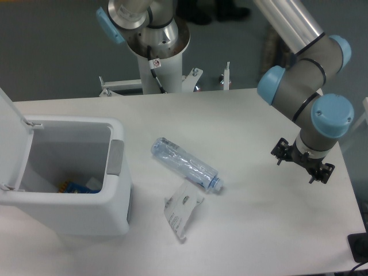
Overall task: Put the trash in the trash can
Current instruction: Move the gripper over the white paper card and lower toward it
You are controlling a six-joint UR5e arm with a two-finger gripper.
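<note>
the boxy white plastic trash can (86,215) stands open on the left. beside it lie a crinkly clear blue bottle (185,164) and a crumpled white paper wrapper (183,210), touching. the gripper (303,161) hangs on the right, holding nothing; it is wide open.

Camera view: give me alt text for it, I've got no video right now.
A plastic bottle and a paper wrapper lie on the white table, touching, right of the open bin. The arm's hand hangs over the table's right side, away from both; its fingers are wide open.
</note>
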